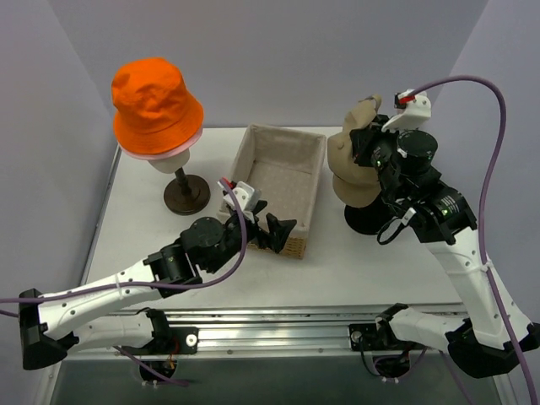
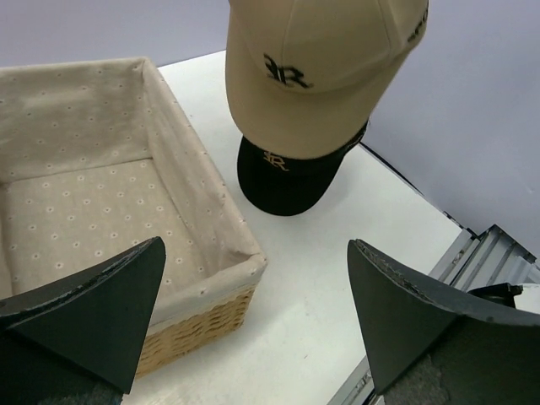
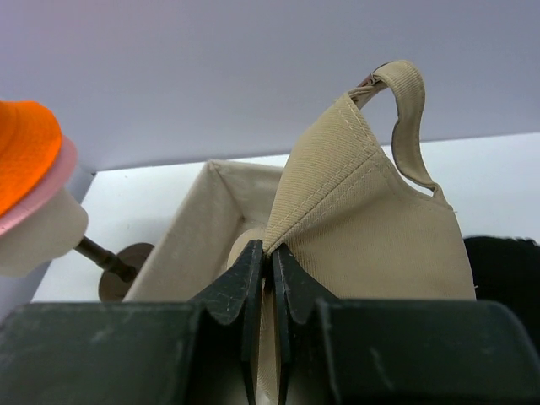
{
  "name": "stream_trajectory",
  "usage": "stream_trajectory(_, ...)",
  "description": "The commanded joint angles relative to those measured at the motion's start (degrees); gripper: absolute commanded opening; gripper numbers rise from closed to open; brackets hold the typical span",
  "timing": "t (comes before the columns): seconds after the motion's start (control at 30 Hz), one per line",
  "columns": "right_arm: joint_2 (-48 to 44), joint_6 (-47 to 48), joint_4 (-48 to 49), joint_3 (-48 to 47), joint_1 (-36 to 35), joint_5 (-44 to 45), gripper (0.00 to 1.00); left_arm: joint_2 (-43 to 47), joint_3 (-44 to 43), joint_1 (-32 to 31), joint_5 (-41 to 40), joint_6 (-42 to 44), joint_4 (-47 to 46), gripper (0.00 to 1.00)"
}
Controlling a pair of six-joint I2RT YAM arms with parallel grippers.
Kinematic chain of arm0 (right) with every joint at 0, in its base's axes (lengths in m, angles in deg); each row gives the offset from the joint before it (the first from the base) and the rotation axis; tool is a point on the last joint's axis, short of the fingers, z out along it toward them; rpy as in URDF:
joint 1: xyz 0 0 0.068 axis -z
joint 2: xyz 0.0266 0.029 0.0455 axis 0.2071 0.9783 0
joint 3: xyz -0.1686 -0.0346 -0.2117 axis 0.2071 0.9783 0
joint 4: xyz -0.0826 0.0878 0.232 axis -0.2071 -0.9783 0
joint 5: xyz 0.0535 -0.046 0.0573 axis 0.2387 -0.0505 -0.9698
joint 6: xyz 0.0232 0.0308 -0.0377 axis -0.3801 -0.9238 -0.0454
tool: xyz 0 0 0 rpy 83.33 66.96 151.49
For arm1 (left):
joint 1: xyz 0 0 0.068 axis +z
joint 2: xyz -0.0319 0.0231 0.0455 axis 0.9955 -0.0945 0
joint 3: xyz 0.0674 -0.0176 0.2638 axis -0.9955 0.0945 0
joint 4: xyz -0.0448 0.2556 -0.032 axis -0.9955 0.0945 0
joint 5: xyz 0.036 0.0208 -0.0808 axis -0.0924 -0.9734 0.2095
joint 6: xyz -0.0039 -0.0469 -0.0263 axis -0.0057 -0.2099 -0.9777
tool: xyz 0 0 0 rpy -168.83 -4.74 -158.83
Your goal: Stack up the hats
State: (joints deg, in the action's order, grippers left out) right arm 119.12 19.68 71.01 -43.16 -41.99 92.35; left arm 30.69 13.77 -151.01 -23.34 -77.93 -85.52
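The tan cap [image 1: 359, 160] is held in the air at about 2 o'clock, above the black cap [image 2: 283, 177]. The right end effector [image 1: 371, 139] is pinching a fold of the tan cap's rear fabric between nearly closed fingers. The right wrist view is showing this pinch up close, with the cap's strap loop rising above it. In the overhead view the arm is covering much of that cap. Whatever is carrying the black cap is hidden, and the dark shape below the tan cap cannot be resolved there.

Only the left wrist view is showing the dark "R" on the tan cap and the gold one on the black brim under it.

At 10 o'clock, the orange bucket hat [image 1: 154, 101] is resting over the pink bucket hat [image 1: 160, 154]. Only the pink hat's rim is showing, above the cream mannequin head [image 1: 169, 160] on its dark stand [image 1: 187, 194]. The right wrist view is cutting all three off at its left edge.

That is making four hats, in one stack of two, with the tan cap held above the black one.

One cloth-lined woven basket [image 1: 245, 164] is lying at the centre between the hats. The left end effector [image 1: 272, 232] is hovering at its 5 o'clock corner, fingers spread wide and holding nothing.
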Motion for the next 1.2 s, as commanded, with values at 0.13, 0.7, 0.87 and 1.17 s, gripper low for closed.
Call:
stream_trajectory(0.13, -6.31, -0.48, -0.46, 8.25, -0.02, 6.52, 0.0, -9.02, -9.38, 0.25, 2.57, 1.27, -5.37, 0.97)
stream_trajectory(0.7, -7.73, -0.74, -0.28, 15.21, 0.16, 14.25, 0.0, -18.61, -12.81, 12.29, 20.05, -4.26, -15.39, 0.98)
stream_trajectory(0.87, -9.22, -1.18, -0.81, 17.31, 0.25, 15.92, 0.0, -23.53, -14.66, 12.82, 26.72, -4.62, -21.96, 1.0)
stream_trajectory(1.17, -9.84, -1.62, -1.43, 18.1, 0.51, 16.89, 0.0, -33.37, -20.37, 13.88, 37.73, -3.92, -29.28, 0.85)
